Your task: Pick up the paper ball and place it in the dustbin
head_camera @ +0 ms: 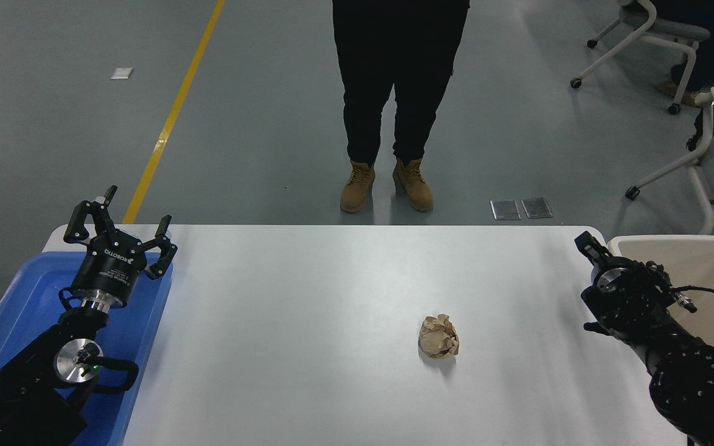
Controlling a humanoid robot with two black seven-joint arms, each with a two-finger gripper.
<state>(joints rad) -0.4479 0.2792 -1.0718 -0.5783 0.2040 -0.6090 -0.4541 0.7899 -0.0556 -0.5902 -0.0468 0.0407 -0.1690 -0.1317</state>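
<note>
- Head view, only view on record.
- Paper ball [438,336]: lies alone on the white bench [307,297], right of centre, nearer the robot's edge than the far edge. Nothing touches it. Wrinkled tan wad, roughly round, slightly taller than wide in the picture; no clear long axis or pointing direction. Small shadow at its lower right.
- Dustbin [682,246]: cream-white, off the bench's right end. Only the far-left corner and part of the rim and inner wall show; the rest is cut by the right picture edge and covered by the right arm. Inside not readable.
- Right claw [589,246]: at the bench's far right, just beside the bin rim, well apart from the ball. Seen from behind the wrist; a dark tip sticks out up-left, but cannot tell whether wide or narrow.
- Left claw [120,217]: parked at lower left above the blue tray [19,297], fingers spread wide, holding nothing.
- Blue tray: far side partly hidden by the left arm, cut by the lower-left picture edge.
- Person [394,93] at the far side: dark trousers and tan boots only; upper body cut by the top edge.
</note>
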